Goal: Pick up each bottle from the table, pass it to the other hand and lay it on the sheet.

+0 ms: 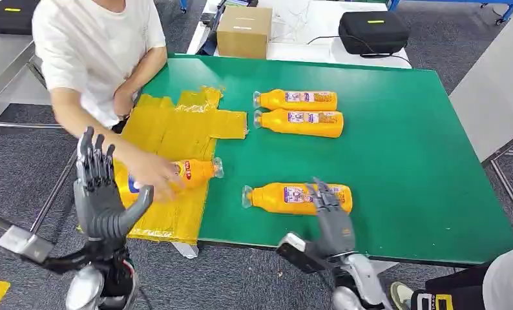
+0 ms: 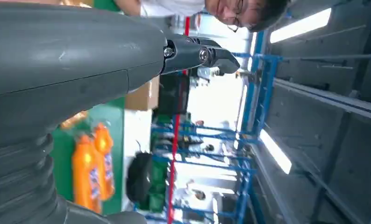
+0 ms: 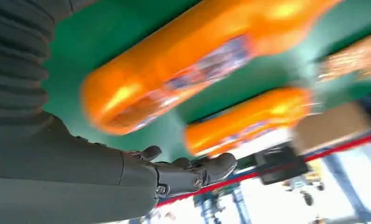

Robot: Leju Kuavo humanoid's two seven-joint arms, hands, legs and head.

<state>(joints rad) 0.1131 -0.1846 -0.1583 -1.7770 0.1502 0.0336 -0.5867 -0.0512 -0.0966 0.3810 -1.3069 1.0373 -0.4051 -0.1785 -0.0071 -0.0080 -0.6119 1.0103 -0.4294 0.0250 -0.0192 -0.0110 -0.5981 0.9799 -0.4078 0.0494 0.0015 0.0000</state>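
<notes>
Three orange bottles lie on the green table: two side by side at the back and one near the front edge. My right hand reaches over that front bottle's base end with its fingers stretched out and nothing held; the bottle looms close past my right hand. A fourth bottle lies on the yellow sheet, with a person's hand on it. My left hand is raised by the sheet's near left part, fingers spread and empty. Beyond my left hand the two back bottles show.
A person in a white shirt leans over the table's left side. A cardboard box and a black case stand on a white table behind. A grey table stands at the right; another person is at the near right corner.
</notes>
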